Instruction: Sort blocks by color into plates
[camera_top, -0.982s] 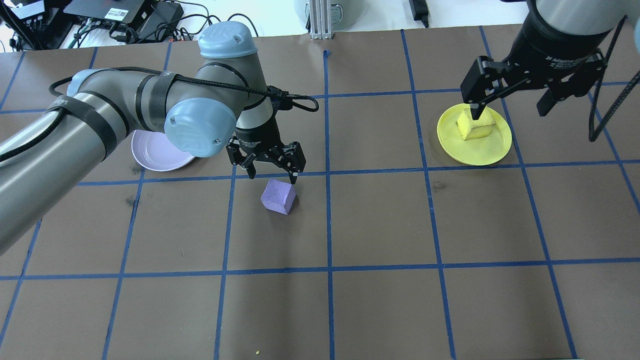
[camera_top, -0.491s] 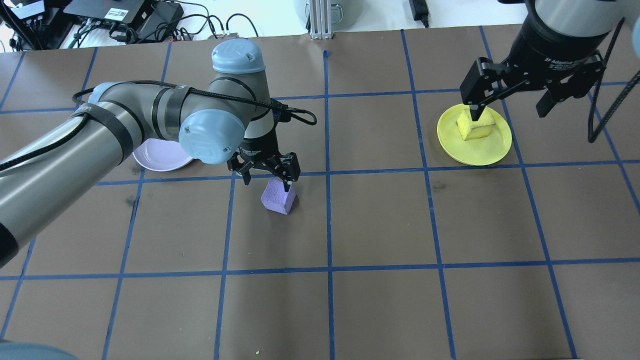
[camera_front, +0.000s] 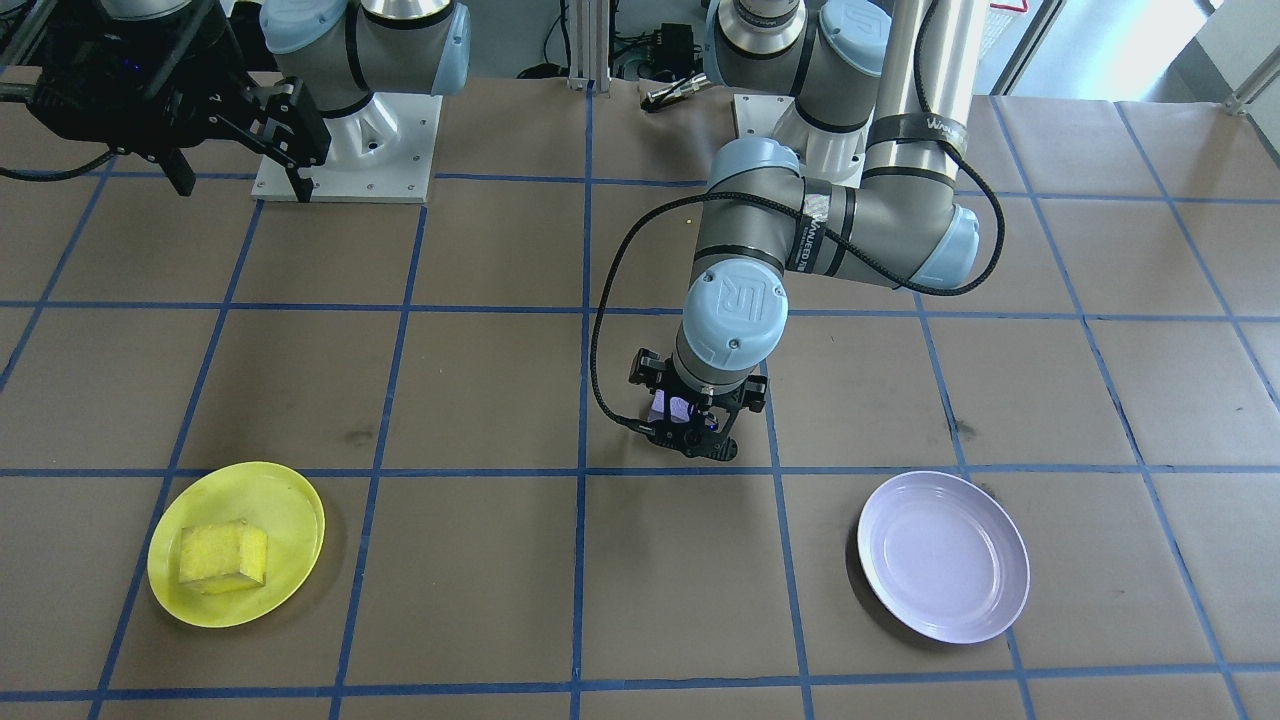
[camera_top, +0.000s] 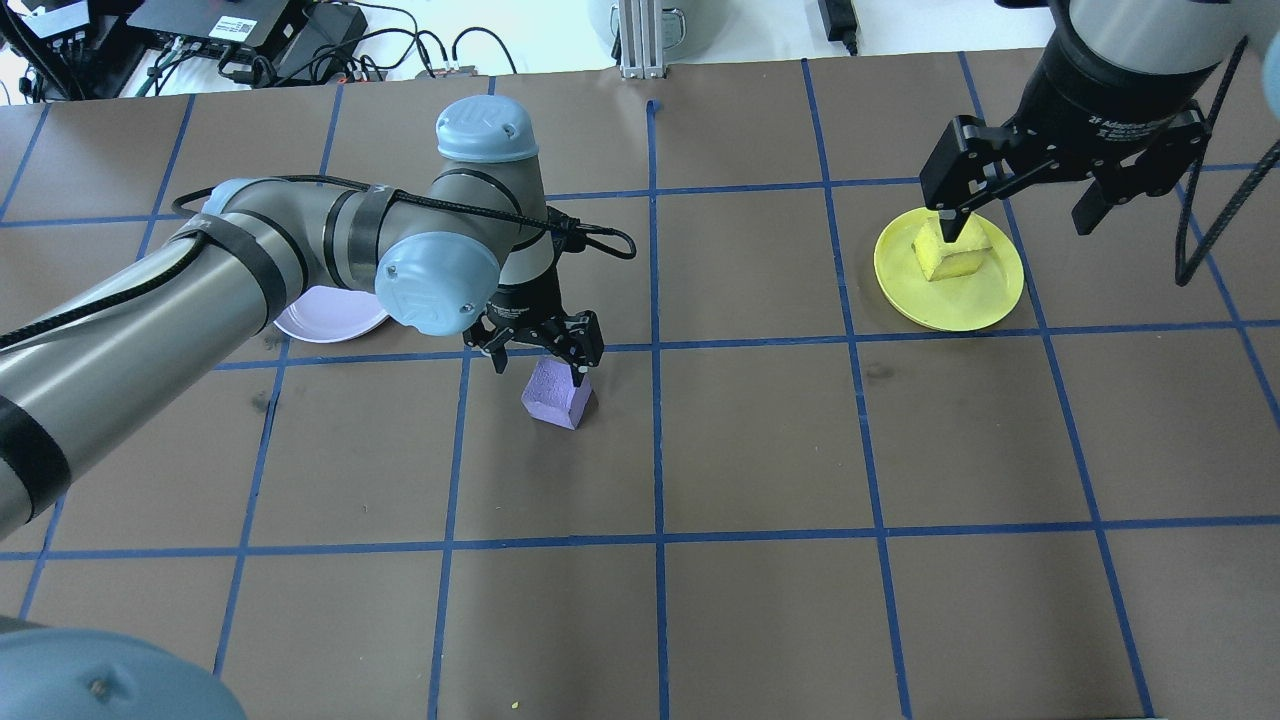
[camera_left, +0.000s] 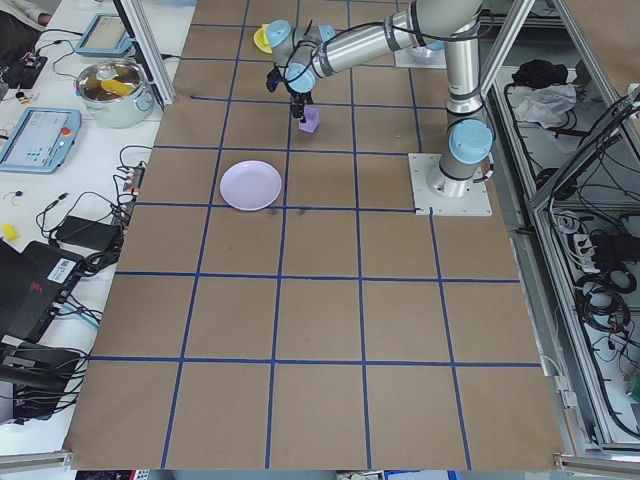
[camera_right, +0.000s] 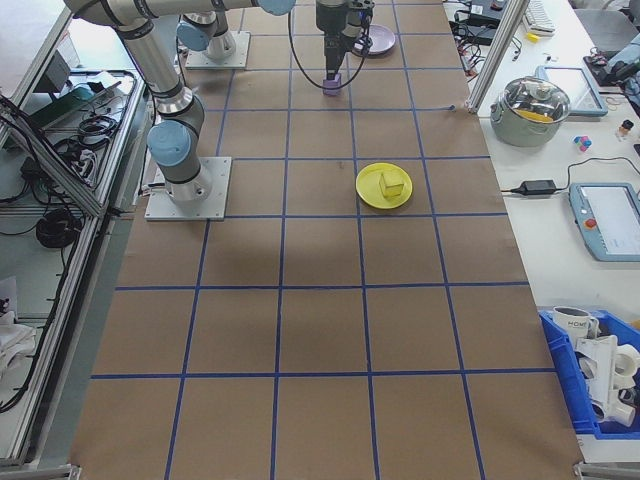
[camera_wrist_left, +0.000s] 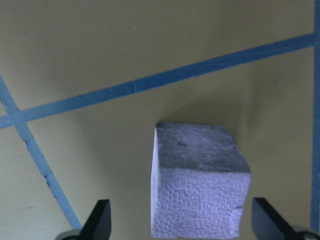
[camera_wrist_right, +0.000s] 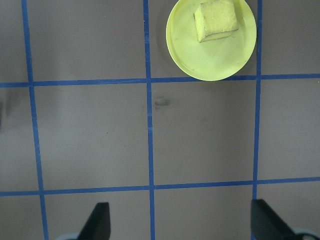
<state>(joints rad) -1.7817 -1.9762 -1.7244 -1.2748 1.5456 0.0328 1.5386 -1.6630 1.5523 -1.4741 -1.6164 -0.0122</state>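
The worktop (camera_top: 760, 450) is covered with brown paper, and blue tape lines divide it into squares.

The left arm (camera_top: 200, 290) comes in from the left and bends down over the middle of the worktop. The right arm (camera_top: 1120, 70) is high at the far right.

The lavender plate (camera_front: 943, 556) lies on the left side of the worktop, and in the overhead view the left arm hides most of it. The yellow plate (camera_top: 948, 265) lies on the far right side, well apart from the lavender one.

The left gripper (camera_top: 537, 352) is low over the purple block (camera_top: 557, 393), and its jaws are open wide. In the left wrist view the two fingertips (camera_wrist_left: 100, 220) stand on either side of the block with a gap on each side, so they do not touch it. The right gripper (camera_top: 1020, 205) hangs above the yellow plate with its jaws wide apart and holds nothing.

The purple block stands on the bare paper inside one of the taped squares, near the lavender plate but not on it. The yellow block (camera_top: 951, 251) lies inside the yellow plate, toward its far edge.
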